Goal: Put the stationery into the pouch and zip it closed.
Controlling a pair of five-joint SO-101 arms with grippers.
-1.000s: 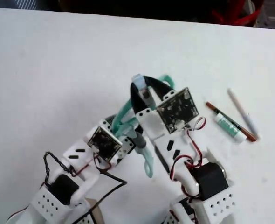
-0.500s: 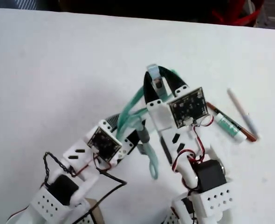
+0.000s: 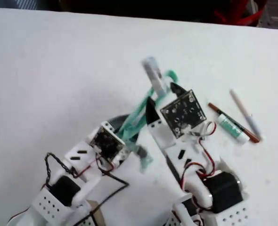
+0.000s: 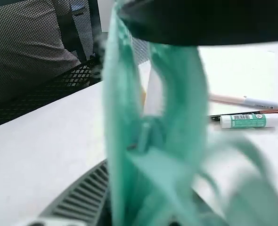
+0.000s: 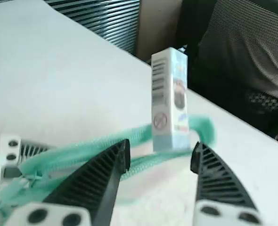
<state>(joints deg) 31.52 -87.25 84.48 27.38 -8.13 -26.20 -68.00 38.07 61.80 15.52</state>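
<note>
The right gripper point(image 5: 161, 149) has its jaws apart. The eraser point(image 5: 169, 96) stands upright just beyond them, touching neither, at the green rim of the pouch point(image 5: 77, 153). Whether it sits inside the mouth or only on the rim I cannot tell. The left gripper point(image 3: 132, 141) looks clamped on the pouch's edge, holding it up off the desk point(image 3: 59, 70). To do this step well, I judge the left arm should hold the mouth wide and steady while the right nudges the eraser fully in. The glue stick point(image 3: 232, 128), pencil point(image 3: 233, 123) and pen point(image 3: 245, 112) lie together on the desk, well apart from the pouch. The soft mesh may fold and shed the eraser
</note>
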